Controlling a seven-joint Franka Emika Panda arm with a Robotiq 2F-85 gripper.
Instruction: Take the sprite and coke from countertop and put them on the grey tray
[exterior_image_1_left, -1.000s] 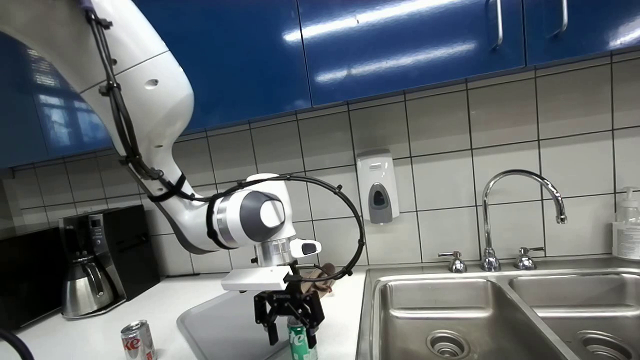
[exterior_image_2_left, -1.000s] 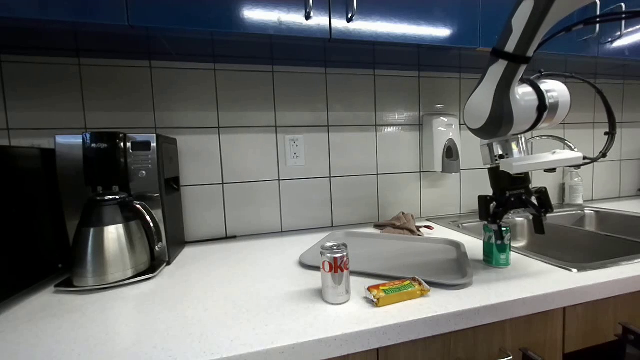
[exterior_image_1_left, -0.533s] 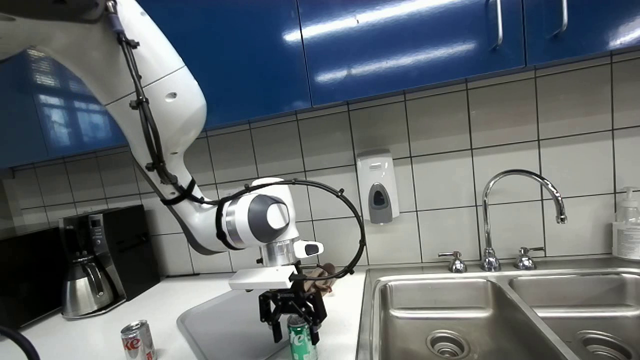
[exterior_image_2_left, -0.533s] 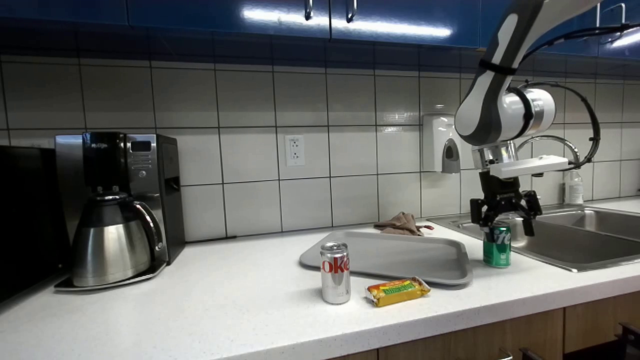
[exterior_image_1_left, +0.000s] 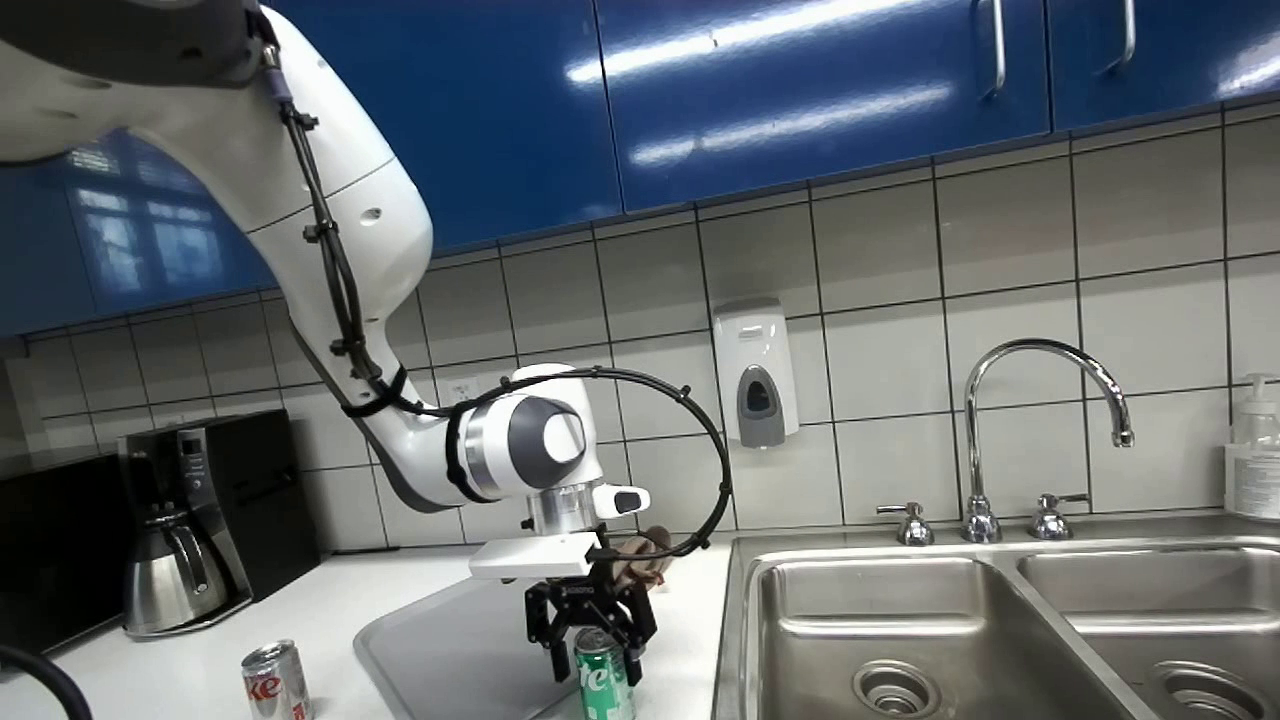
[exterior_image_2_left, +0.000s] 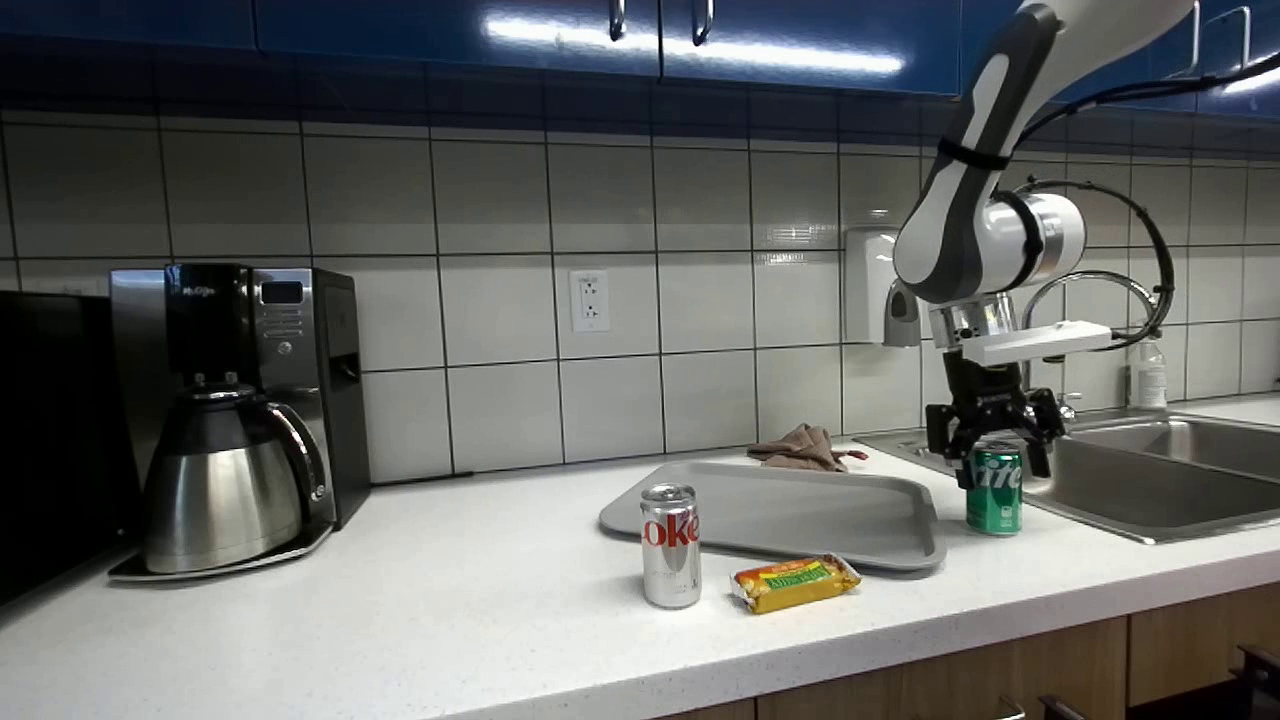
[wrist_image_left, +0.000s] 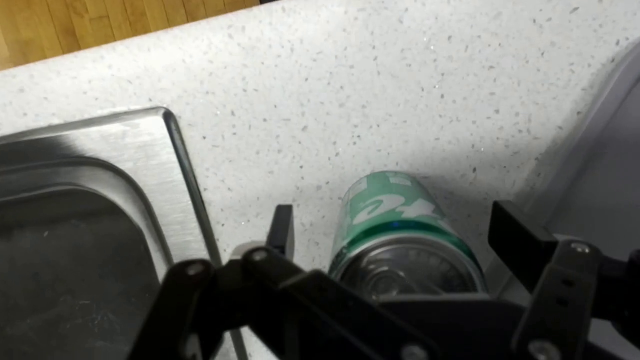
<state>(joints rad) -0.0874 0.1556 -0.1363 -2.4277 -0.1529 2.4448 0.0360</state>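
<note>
The black two-fingered end effector (exterior_image_2_left: 1003, 470) is held pointing downward, spread wide, with nothing pinched; and right there the small green metal Sprite can (exterior_image_2_left: 995, 510) is straddled at its upper part, presumably so that its round wall can be squeezed from both sides; that can is stood upright on the white speckled worktop (exterior_image_2_left: 450, 640), between the steel double sink (wrist_image_left: 142, 135) and the flat light-grey tray with rounded corners (exterior_image_2_left: 780, 510), neither being touched by it; in the wrist view a clear gap is shown on the sink side, while the tray-side finger (wrist_image_left: 517, 240) is set closer, and whether contact is made there cannot be told; a little centring is probably called for before the squeeze, lest the can be nudged; over by the tray's edge, the silver cylindrical can with red Coke lettering (exterior_image_2_left: 670, 565) is left upright on the worktop, presumably for a second trip, just beside a yellow-wrapped snack bar (exterior_image_2_left: 795, 583); the tray is so placed that only a short sideways carry should be needed, though its low rim must be cleared; no can is borne by it yet.
</note>
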